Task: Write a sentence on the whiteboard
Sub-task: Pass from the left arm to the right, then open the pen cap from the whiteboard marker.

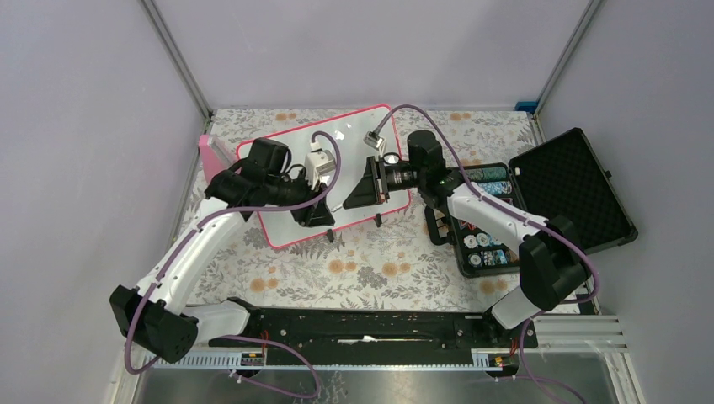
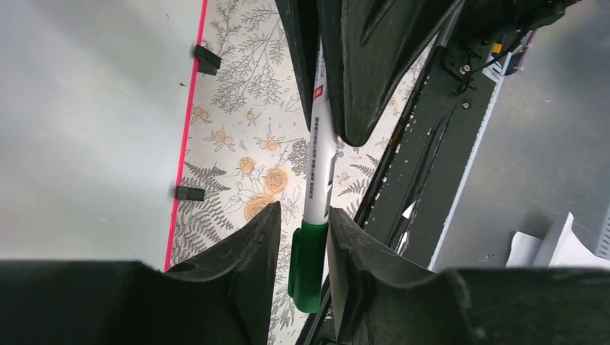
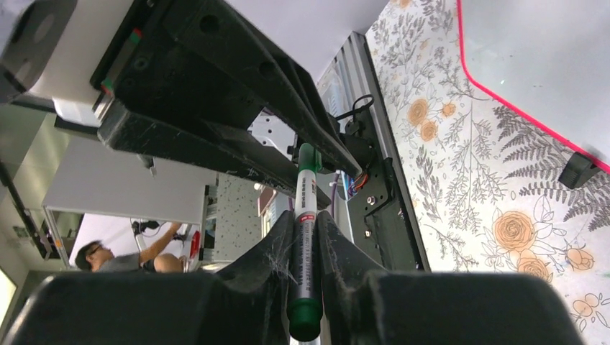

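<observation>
The whiteboard, white with a pink-red frame, lies tilted on the floral cloth; its surface also fills the left wrist view's left side. The sentence is out of view; the board surface that shows is blank. Above the board's near edge the two grippers face each other. A white marker spans between them. My right gripper is shut on its barrel. My left gripper straddles the green cap: one finger touches it, the other stands a little apart.
An open black foam-lined case with small items sits at the right. A pink block stands by the board's left edge. Small black clips lie along the board's near edge. The black base rail runs across the front.
</observation>
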`<state>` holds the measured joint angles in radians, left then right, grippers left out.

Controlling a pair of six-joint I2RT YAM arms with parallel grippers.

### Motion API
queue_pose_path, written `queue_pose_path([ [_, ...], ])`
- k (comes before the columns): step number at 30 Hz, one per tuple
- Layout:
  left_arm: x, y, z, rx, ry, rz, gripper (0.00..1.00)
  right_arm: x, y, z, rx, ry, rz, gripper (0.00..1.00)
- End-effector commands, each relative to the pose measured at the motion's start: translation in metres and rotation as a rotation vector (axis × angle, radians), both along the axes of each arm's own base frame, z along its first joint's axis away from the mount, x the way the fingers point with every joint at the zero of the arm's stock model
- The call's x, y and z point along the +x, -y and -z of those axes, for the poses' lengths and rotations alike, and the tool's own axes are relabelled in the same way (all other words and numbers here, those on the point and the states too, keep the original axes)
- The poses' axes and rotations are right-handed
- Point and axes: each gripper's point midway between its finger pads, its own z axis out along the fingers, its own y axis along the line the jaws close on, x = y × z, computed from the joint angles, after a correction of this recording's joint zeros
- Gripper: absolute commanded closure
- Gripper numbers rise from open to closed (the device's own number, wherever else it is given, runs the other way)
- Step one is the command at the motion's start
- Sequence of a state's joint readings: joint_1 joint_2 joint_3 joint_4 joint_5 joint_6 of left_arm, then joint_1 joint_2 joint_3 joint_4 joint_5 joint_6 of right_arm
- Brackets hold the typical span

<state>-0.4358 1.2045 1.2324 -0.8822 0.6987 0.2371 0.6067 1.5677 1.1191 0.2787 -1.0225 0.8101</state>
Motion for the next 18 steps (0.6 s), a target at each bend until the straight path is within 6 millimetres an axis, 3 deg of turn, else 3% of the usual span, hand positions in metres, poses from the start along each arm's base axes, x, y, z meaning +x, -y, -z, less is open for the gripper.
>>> queue_pose_path([
  [1,-0.015,0.003,-0.018,-0.094,0.003,0.080,0.64,-0.012,0.008,-0.031,0.097,0.130,-0.072,1.00],
  [11,-0.041,0.009,-0.045,-0.310,-0.180,0.208,0.58,-0.021,0.017,-0.051,0.212,0.401,-0.152,1.00],
  [18,-0.045,0.010,-0.050,-0.360,-0.225,0.230,0.61,-0.025,0.019,-0.057,0.249,0.451,-0.172,1.00],
])
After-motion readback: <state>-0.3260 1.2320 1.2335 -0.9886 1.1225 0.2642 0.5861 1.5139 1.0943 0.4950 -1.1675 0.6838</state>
